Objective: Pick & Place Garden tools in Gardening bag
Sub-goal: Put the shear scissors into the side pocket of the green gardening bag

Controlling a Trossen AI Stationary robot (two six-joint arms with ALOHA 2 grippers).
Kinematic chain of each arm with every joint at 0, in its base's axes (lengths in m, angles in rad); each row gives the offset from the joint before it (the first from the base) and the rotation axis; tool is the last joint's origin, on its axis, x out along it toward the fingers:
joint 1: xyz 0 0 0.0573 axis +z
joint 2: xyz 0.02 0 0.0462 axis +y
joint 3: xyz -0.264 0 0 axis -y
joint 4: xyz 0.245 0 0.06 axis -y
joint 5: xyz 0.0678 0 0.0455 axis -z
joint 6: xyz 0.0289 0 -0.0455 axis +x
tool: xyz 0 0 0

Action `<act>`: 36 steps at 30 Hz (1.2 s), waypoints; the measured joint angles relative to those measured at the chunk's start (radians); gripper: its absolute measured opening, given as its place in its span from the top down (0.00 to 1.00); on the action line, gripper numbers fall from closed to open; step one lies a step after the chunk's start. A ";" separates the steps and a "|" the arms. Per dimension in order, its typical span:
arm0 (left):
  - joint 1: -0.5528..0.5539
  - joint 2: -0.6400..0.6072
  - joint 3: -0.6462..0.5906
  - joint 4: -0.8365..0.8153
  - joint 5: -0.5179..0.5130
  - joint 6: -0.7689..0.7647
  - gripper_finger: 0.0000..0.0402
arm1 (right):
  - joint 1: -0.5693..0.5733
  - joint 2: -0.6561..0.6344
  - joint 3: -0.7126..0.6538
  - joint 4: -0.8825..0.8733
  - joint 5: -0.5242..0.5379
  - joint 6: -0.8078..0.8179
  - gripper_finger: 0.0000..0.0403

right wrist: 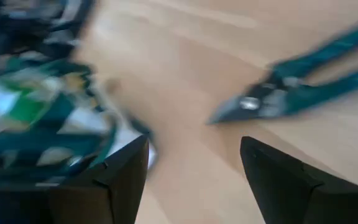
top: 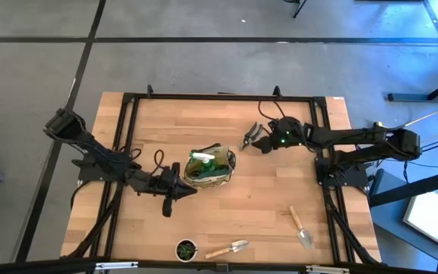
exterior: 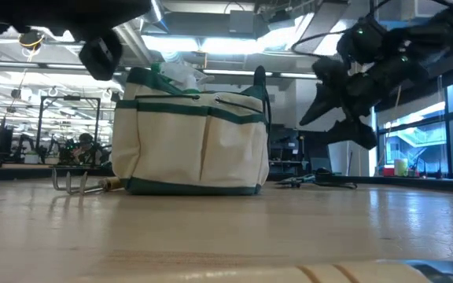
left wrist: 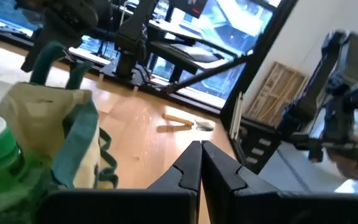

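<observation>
1. Pale wooden plank desk (top: 226, 205), framed in black metal.
2. Soft canvas gardening bag (top: 210, 165) at centre holds a green spray bottle (top: 203, 161).
3. Left end effector (top: 185, 190), pinched closed, beside the bag.
4. Right end effector (top: 263, 142), spread open, near metal pruners (top: 250, 135) at upper right.
5. Wooden-handled trowels (top: 302, 227) lie along the lower edge.

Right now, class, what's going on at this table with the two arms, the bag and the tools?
The gardening bag stands mid-table with the spray bottle already inside. The right hand hangs open beside the pruners, which lie on the table beyond the bag, not gripped. The left hand, fingers shut and empty, sits beside the bag. Two trowels lie near the front edge, next to a small potted plant.
</observation>
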 joint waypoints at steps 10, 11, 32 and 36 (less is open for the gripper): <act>0.085 -0.130 0.000 0.001 0.148 0.002 0.99 | 0.028 0.025 0.162 -0.307 0.189 0.189 0.37; 0.086 -0.142 0.000 0.000 0.151 0.005 0.99 | 0.032 0.040 0.162 -0.318 0.189 0.225 0.38; 0.144 -0.256 0.000 -0.049 0.290 0.142 1.00 | -0.113 0.293 0.197 -0.273 0.074 0.408 0.38; 0.144 -0.256 0.000 -0.051 0.287 0.142 0.99 | -0.149 0.313 0.197 -0.273 0.075 0.411 0.38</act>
